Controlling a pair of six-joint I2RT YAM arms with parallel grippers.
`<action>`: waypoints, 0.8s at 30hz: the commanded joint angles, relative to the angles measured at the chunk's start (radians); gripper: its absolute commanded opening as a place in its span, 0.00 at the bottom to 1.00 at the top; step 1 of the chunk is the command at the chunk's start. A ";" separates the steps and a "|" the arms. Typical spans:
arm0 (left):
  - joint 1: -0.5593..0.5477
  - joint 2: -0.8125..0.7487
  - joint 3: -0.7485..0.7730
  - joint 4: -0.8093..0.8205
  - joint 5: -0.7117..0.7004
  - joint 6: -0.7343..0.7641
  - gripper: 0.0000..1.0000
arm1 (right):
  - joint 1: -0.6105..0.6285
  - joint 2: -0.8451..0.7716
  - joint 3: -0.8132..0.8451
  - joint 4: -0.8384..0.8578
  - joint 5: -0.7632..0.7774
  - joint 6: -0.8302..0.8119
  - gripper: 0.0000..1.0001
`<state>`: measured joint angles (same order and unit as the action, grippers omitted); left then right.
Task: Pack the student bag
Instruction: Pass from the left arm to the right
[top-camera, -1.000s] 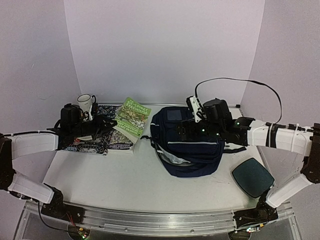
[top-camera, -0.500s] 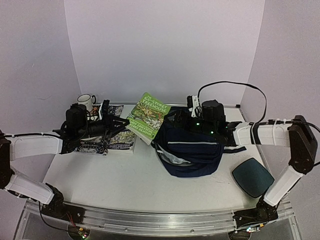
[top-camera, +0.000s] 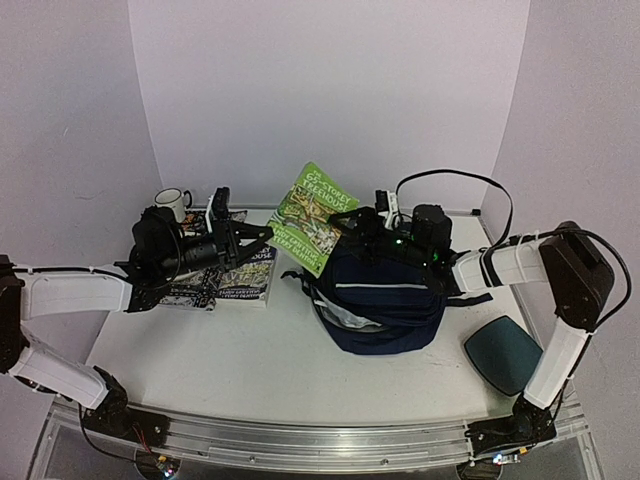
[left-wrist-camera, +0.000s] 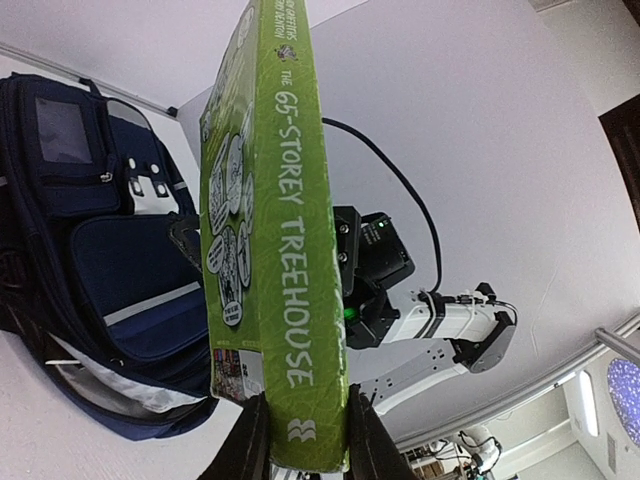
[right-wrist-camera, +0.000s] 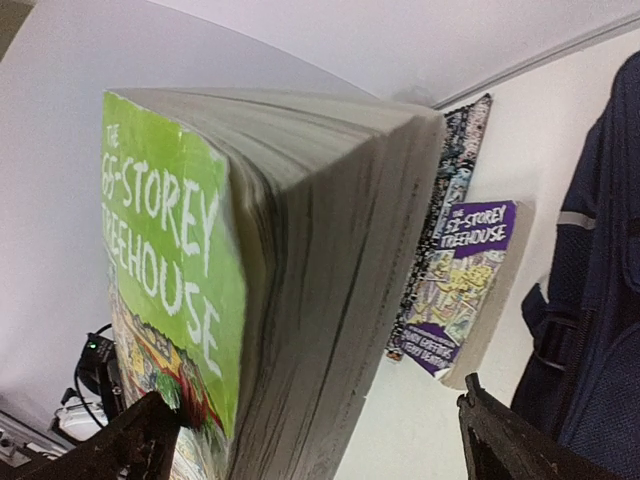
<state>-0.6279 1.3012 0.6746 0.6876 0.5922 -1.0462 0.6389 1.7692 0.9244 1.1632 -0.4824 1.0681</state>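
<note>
Student bag (top-camera: 385, 300): one, navy with white piping, upright on the surface (top-camera: 250, 350) right of centre, strap trailing off its left side.

Left end effector (left-wrist-camera: 305, 442): closed narrow on the bottom of the spine of a green "65-Storey Treehouse" book (top-camera: 318, 215). The book is held up off the surface, tilted, over the bag's back-left corner. Whether it touches the bag cannot be told.

Right end effector (right-wrist-camera: 310, 425): fingers spread wide, nothing clamped. It is up in the air above the rear of the bag, just beside the green book. In its own view the book's page edge fills the space ahead between the two fingers, so it is in place to take hold of the book. Its black cable loops up behind the bag.

Books: three.
- The green one, in the air.
- A purple "52-Storey Treehouse" (top-camera: 250, 280), flat on the surface left of the bag.
- A dark patterned book (top-camera: 190, 288), flat, touching the purple one's left side and partly under the left arm.

Mug (top-camera: 170, 203): one, white with a dark rim, at the back left by the wall, behind the left arm.

Dark teal flat rounded item (top-camera: 503, 353): one, on the surface right of the bag, well apart from the books, near the right arm's lower link.
</note>
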 joint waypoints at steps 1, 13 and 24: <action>-0.017 0.003 0.027 0.329 0.032 -0.066 0.00 | 0.000 0.019 0.022 0.220 -0.109 0.063 0.98; -0.021 0.066 -0.027 0.353 -0.017 -0.074 0.00 | 0.000 -0.033 0.030 0.294 -0.197 0.073 0.70; -0.018 0.102 -0.055 0.223 -0.128 0.044 0.00 | -0.003 -0.085 -0.008 0.297 -0.214 0.071 0.32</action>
<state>-0.6426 1.4173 0.5986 0.8816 0.5356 -1.0951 0.6331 1.7706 0.9192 1.2687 -0.6465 1.1487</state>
